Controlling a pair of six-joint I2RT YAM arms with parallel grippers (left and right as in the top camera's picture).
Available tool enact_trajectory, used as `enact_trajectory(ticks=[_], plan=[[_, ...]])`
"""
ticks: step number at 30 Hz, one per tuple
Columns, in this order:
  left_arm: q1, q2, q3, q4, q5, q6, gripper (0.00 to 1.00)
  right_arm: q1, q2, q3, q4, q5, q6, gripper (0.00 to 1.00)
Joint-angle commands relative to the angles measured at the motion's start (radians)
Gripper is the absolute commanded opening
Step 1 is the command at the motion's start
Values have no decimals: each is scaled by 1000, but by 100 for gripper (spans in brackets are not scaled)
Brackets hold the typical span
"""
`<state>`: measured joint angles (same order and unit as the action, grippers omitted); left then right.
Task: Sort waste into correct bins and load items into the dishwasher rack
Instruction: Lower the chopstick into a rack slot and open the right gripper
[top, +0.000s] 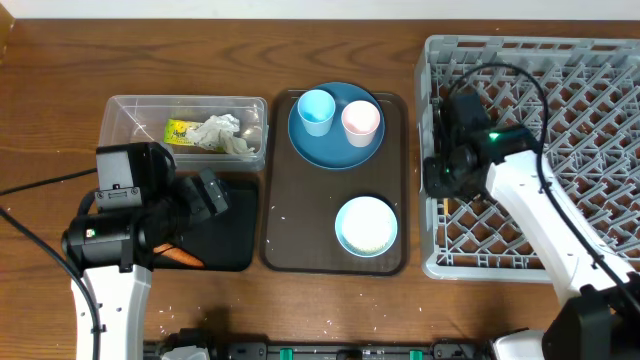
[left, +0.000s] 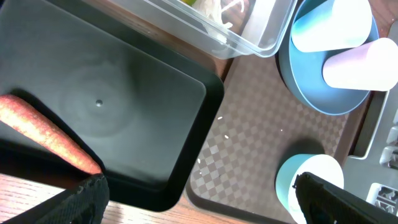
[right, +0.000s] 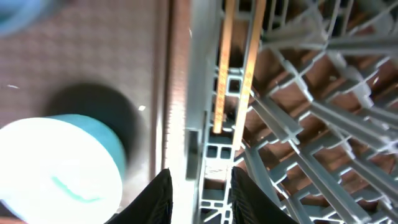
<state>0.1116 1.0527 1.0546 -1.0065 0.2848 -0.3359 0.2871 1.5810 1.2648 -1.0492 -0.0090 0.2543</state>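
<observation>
The two wooden chopsticks (right: 224, 74) lie in the big grey dishwasher rack (top: 530, 45), side by side along the wall next to the brown tray (top: 300, 210). The right fingers (right: 158, 196) hang over that wall. They stand a little apart and pinch nothing.

The left fingers (left: 74, 202) are spread very wide over the black tray (left: 124, 112) and hold nothing. The orange carrot piece (left: 43, 130) lies in that tray, close to its rim. The white tissue (top: 225, 135) and the yellow-green wrapper (top: 180, 131) sit in the clear tub (top: 130, 120). A few white rice grains (left: 221, 118) are on the brown tray.

So the dishes look like the job that is left. The blue plate (top: 320, 150) sits on the brown tray with the light blue cup (top: 316, 108) and the pink cup (top: 361, 121) standing on it, close together. The white bowl (top: 366, 225) sits alone, nearer the robot.

The cups look light and hard, and maybe a bit slippery. I think the best hold is on the rim, one finger inside and one outside. The cups should come off first (the plate cannot be lifted safely with them on top). The plate is flat and wide, so only its raised edge gives a hold, and it may tip when lifted. The bowl is round and smooth, so its rim is the place to pinch. The rice is tiny and will be hard to pick up.
</observation>
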Motion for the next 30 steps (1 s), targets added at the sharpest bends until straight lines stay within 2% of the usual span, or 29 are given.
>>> enact_trajectory(ticks=[1,5,10,19,30], plan=[[5,-7,18,-1,-6,6,98,8,-18,81,-3,-18,-8,29],[5,-7,18,-1,-6,6,98,7,-17,82,5,-1,2,28],[5,-7,18,-1,-6,6,98,8,-2,30,90,54,77,20],[5,-7,18,-1,-6,6,98,8,11,-109,305,54,82,19],[5,-7,18,-1,-6,6,98,8,11,-159,346,62,83,16]])
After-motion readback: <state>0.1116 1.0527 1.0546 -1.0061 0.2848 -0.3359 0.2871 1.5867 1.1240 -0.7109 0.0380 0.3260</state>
